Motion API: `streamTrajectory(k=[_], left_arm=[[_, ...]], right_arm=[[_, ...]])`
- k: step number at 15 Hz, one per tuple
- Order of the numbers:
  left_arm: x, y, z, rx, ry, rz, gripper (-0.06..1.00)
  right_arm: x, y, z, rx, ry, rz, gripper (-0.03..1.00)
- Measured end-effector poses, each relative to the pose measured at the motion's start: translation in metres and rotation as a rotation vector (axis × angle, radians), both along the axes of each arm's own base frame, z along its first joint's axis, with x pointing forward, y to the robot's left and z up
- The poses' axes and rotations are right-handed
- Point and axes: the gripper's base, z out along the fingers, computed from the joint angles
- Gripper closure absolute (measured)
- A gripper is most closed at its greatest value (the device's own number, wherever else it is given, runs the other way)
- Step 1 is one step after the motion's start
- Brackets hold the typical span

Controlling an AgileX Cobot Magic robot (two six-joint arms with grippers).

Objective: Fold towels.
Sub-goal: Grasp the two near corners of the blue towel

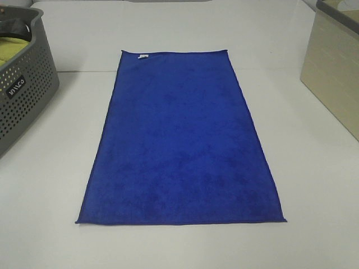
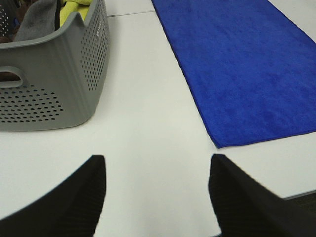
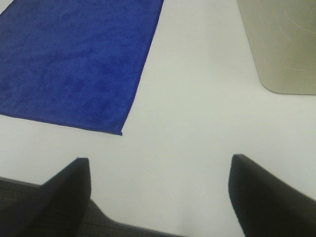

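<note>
Okay, status by view:

1. Exterior high: the blue towel (image 1: 182,140) is lying flat and fully spread on the counter (image 1: 314,185). Its long axis is running away from the camera, with a small white label (image 1: 143,56) at the far edge. No fold is showing, and neither hand is appearing in this view. I'm reading this as the very start, with the first fold not yet begun.
2. Same view, containers: the grey basket (image 1: 22,84) is sitting left of the towel, apart from it, holding something yellow-green and something dark. The beige bin (image 1: 334,67) is sitting to the right, well apart. Its inside isn't showing, so I can't tell what it holds.
3. Left wrist: the left hand (image 2: 157,165) is hanging wide open over bare counter, gripping nothing, near the towel's near-left corner. The basket is showing a grey cloth (image 2: 37,17) and a yellow cloth (image 2: 74,6) piled inside.
4. Right wrist: the right hand (image 3: 159,163) is hanging wide open too, also empty, near the near-right corner. Only the bin's outer wall is showing here.
5. Next move, my call: each hand should be dropping onto its own near corner and pinching the thin hem off the counter. Both should then be lifting together and carrying that edge toward the far edge. They need to be staying level, or the fold will be landing skewed.
</note>
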Motion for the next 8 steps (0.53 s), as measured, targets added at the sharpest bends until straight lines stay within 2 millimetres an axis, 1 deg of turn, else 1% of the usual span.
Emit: streamTrajectory(k=[8], left_arm=[[0.0002, 0.0, 0.0004, -0.001, -0.005, 0.001, 0.35]], right_arm=[[0.0, 0.0, 0.0, 0.0, 0.0, 0.0, 0.21]])
